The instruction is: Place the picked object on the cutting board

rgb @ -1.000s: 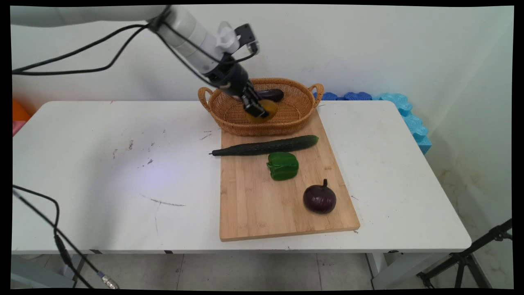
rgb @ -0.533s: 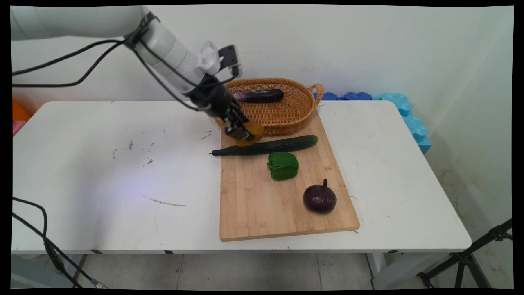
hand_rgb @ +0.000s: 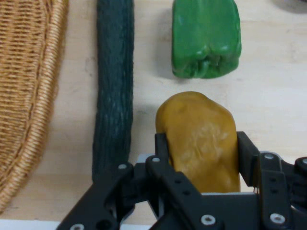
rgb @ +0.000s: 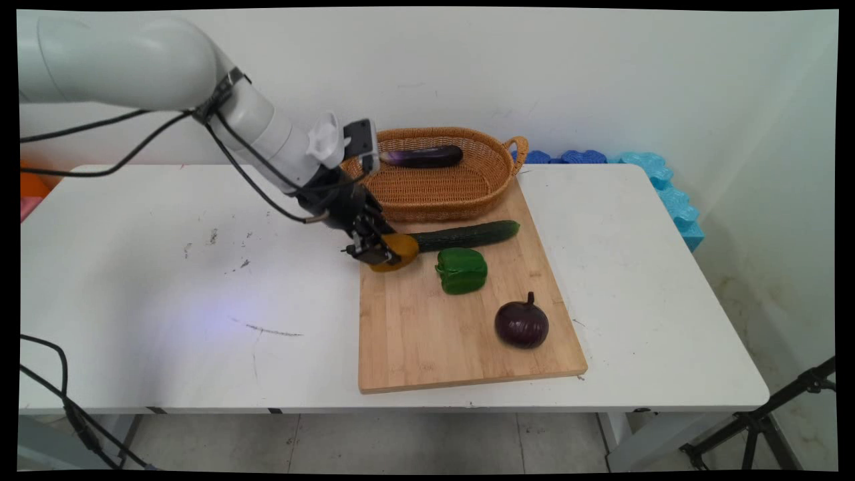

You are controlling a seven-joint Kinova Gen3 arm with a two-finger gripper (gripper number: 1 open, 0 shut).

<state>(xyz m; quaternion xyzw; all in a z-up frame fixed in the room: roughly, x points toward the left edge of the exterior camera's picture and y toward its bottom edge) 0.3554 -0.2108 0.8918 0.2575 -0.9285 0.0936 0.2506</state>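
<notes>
Yellow-brown potato point(hand_rgb: 201, 143) sits clamped in your gripper point(rgb: 378, 252), low over the wooden board point(rgb: 427, 334); can't tell if it's touching yet. Cucumber point(hand_rgb: 114, 86) lies just beside, green pepper point(hand_rgb: 206, 36) ahead, so keep it level and lower slowly.

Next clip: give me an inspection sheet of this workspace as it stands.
Surface: white table, scuffed; wooden cutting board on it.
Things: yellow-brown potato-like vegetable in the gripper, over the board's left side by the cucumber; green pepper; round purple eggplant; long eggplant in the wicker basket.
Clutter: nothing seen.
Gripper: jaws shut on the vegetable.
Cables: black cables hang from the arm.
Surroundings: blue foam, tripod.
</notes>
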